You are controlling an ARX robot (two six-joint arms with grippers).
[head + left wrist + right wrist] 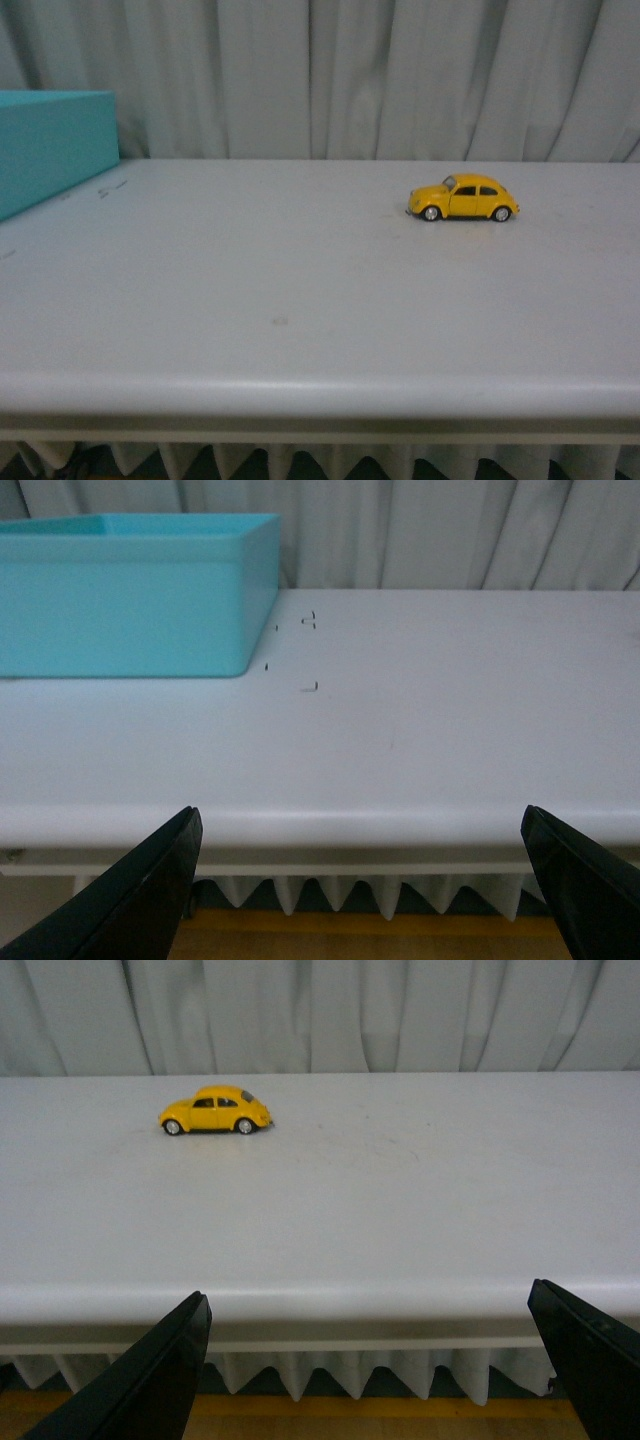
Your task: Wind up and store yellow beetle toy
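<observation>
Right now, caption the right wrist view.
Right gripper open before the table; yellow beetle toy stands untouched beyond.

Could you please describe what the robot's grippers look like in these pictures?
Only the fingers show, in the wrist views. The left gripper and right gripper each have two black, smooth, wedge-shaped fingers tapering to a point. No cables or markings are visible, and the front view shows neither arm.
</observation>
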